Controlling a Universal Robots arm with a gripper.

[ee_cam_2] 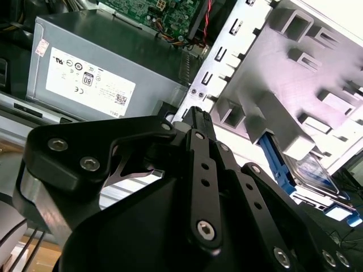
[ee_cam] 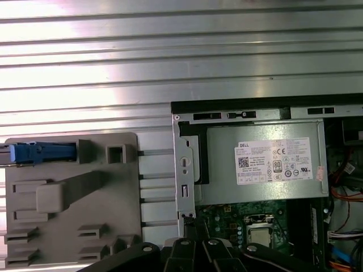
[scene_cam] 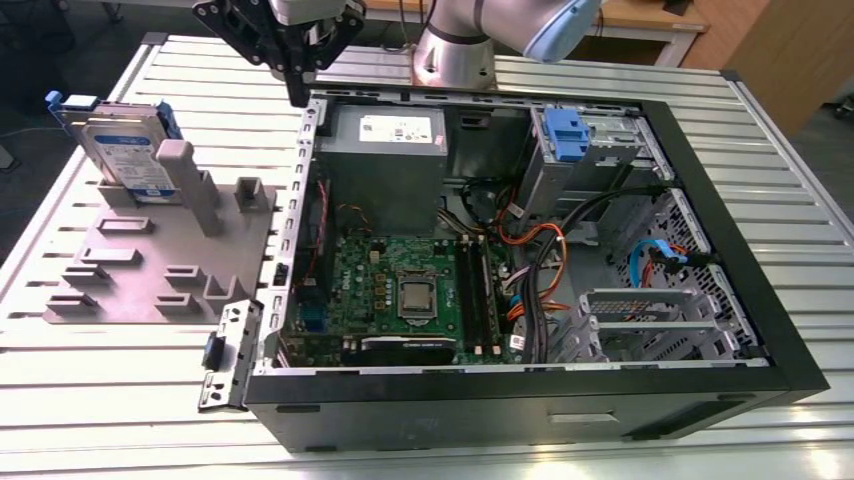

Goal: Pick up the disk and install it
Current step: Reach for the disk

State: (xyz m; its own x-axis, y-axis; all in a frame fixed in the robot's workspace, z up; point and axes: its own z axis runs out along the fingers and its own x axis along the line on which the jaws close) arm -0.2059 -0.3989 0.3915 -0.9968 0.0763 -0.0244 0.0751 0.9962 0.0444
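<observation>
The disk (scene_cam: 124, 150) stands on edge in a slot at the far end of the grey holder (scene_cam: 147, 260), with its label facing out and its blue frame around it. It sits well apart from my jaws. I read the jaws as closed together with nothing between them. They hang tips-down over the far corner of the open case (scene_cam: 534, 390), just beside the power supply (scene_cam: 387, 135), in the gap between case and holder. The arm (scene_cam: 454, 40) rises behind that corner. In the first wrist view I see the disk's blue frame (ee_cam: 42, 153) edge-on at one end of the holder. Holder and case both sit on the bench (scene_cam: 80, 400), a top of ribbed metal slats that catches the light. Past it there is wooden furniture (scene_cam: 787, 60) on the exterior view's right and dark floor (scene_cam: 40, 70) on its left.
</observation>
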